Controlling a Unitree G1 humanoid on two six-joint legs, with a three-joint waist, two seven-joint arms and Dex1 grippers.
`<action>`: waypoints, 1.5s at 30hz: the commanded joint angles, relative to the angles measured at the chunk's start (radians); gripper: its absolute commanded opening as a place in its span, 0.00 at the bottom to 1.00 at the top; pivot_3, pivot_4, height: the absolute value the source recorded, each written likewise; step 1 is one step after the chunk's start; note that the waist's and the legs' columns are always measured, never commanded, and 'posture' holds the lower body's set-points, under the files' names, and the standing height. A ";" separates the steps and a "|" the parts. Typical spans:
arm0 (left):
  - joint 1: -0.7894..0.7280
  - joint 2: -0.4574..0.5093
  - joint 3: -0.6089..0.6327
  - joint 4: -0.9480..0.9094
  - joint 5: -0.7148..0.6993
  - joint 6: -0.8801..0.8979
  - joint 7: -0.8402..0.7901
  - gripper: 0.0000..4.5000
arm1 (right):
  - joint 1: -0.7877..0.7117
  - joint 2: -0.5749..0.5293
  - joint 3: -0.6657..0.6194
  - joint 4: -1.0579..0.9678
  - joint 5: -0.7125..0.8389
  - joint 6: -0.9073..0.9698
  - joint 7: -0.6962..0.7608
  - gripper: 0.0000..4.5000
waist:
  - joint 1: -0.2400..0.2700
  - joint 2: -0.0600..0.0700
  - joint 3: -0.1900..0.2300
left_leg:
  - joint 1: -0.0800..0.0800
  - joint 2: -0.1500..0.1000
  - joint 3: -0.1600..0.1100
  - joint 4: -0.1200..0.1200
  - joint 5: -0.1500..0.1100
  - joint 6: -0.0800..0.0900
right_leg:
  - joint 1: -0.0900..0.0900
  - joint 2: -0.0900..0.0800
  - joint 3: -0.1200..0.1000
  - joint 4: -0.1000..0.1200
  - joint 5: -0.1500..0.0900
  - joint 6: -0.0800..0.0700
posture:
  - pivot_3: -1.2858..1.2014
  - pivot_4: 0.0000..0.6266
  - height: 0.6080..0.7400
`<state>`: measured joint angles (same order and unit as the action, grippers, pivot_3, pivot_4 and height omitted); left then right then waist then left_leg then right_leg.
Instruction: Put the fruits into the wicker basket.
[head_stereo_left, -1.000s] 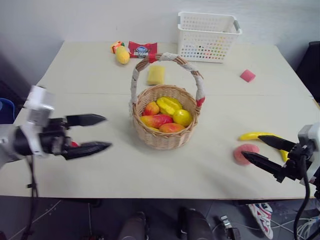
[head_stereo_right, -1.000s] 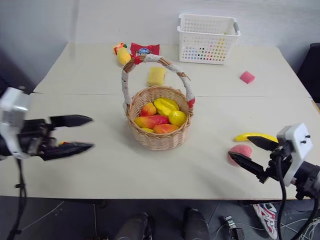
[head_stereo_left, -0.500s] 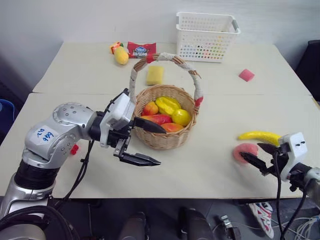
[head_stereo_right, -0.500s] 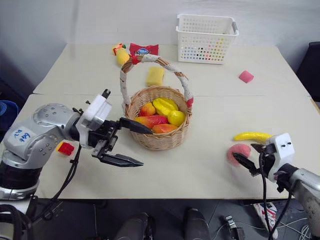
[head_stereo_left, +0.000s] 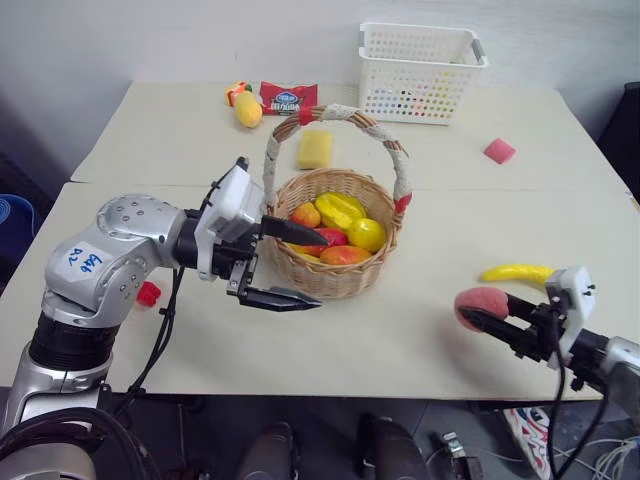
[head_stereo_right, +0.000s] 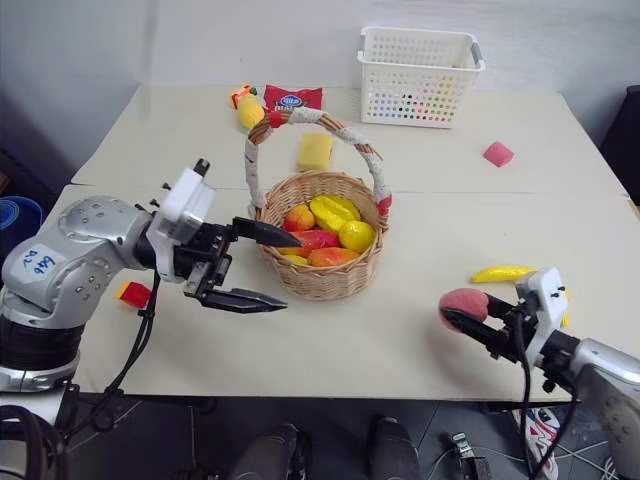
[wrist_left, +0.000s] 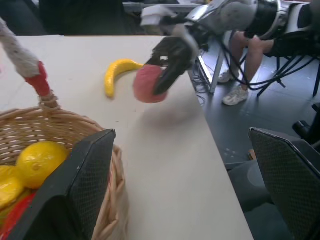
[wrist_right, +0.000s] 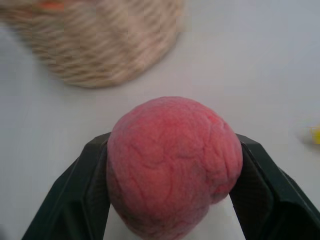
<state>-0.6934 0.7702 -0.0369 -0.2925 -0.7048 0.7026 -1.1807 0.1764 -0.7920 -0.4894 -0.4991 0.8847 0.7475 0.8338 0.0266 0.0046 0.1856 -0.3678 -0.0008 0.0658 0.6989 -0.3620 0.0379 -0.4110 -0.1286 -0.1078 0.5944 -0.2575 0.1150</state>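
Left eye view: on the table (head_stereo_left: 420, 350), the wicker basket (head_stereo_left: 336, 262) is seen at the centre, filled with fruit. The left pincer (head_stereo_left: 290, 265) is spread wide, one finger over the basket's rim, one outside it. The banana (head_stereo_left: 516, 272) lies to the basket's right. Just in front of it, the peach (head_stereo_left: 478, 303) is pinched by the right pincer (head_stereo_left: 482, 318), clear of the tabletop.

Bare table (head_stereo_left: 420, 330) between peach (head_stereo_left: 480, 301) and wicker basket (head_stereo_left: 335, 262); basket's left side blocked by left gripper (head_stereo_left: 295, 265), arched handle (head_stereo_left: 335, 118) overhead.
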 joint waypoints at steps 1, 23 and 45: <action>-0.001 0.027 0.080 0.029 -0.024 0.009 0.011 0.99 | -0.085 -0.063 -0.029 -0.164 0.202 0.063 -0.020 0.61 | -0.004 0.000 0.000 | 0.000 0.000 0.000 0.000 0.000 0.000 | 0.000 0.000 0.000 0.000 0.000 0.000 | 0.52 0.24 1.00; -0.037 0.019 0.094 0.100 0.033 -0.041 0.036 0.99 | -0.841 0.437 0.572 0.016 -0.113 0.165 -0.532 1.00 | -0.018 -0.003 0.002 | -0.010 -0.001 0.003 0.000 0.004 -0.003 | -0.014 -0.001 -0.003 0.008 0.000 -0.005 | 0.52 0.24 1.00; -0.113 -0.093 0.017 0.154 0.057 -0.086 -0.022 0.99 | -0.217 -0.313 0.030 0.284 -0.232 0.010 -0.273 1.00 | -0.008 -0.004 0.003 | -0.001 -0.001 0.011 0.000 0.003 0.003 | -0.008 -0.002 0.005 0.006 0.003 0.000 | 0.52 0.24 1.00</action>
<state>-0.7811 0.6776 -0.0242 -0.1236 -0.6535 0.6317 -1.2016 -0.0139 -1.0814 -0.4862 -0.2769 0.7195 0.8241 0.5189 0.0186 0.0007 0.1881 -0.3691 -0.0021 0.0769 0.6985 -0.3592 0.0411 -0.4193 -0.1306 -0.1034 0.5999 -0.2545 0.1148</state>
